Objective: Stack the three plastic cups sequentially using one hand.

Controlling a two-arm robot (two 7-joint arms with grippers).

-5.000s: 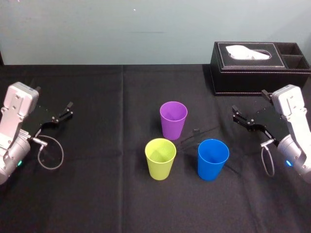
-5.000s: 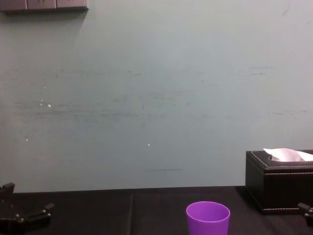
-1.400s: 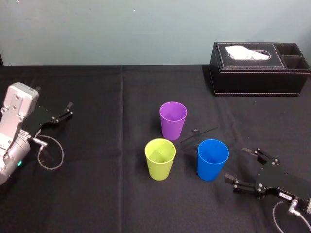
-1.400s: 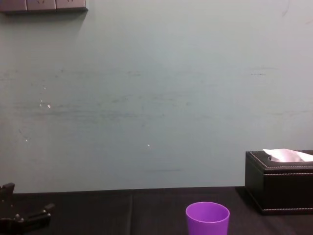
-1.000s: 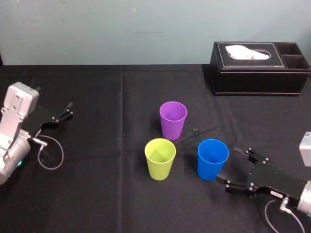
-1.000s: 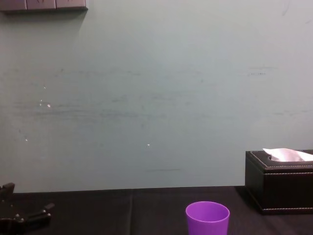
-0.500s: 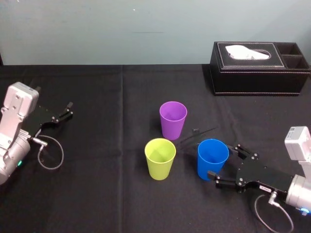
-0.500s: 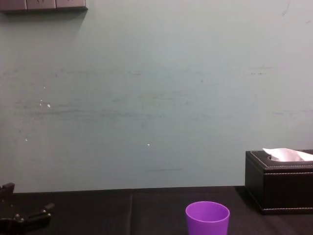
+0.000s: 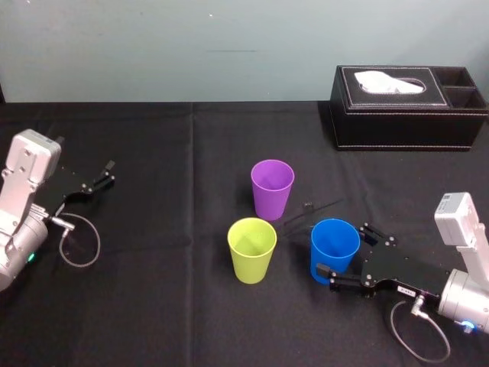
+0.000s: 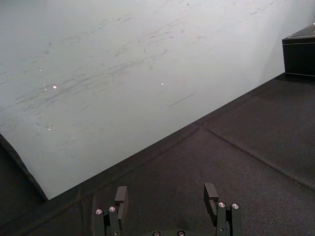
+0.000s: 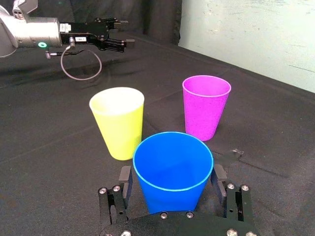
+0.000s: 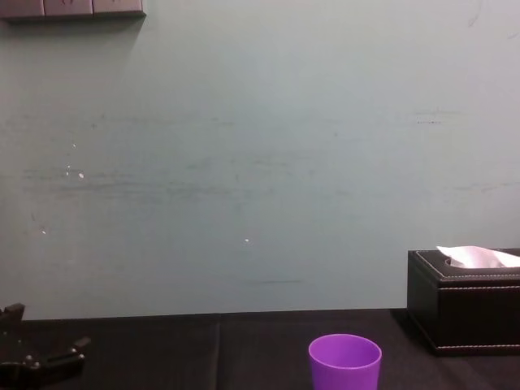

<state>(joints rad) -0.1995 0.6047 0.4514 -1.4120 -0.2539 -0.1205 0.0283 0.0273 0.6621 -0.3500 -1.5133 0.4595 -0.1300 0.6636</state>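
Right gripper [image 9: 344,250]: jaws spread either side of blue cup [image 9: 334,240]. Yellow-green cup [image 9: 252,248] stands just left, narrow gap between; purple cup [image 9: 272,189] beyond, far-left. Open tablecloth [image 9: 191,321] near and right. Tissue box [image 9: 409,107] well apart, far right.

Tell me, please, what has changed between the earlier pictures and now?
The right gripper swung from beside the tissue box back toward the robot, then advanced on the blue cup; its open fingers now flank the cup without closing on it. The left gripper, the purple cup, the yellow-green cup and the tissue box stayed put.
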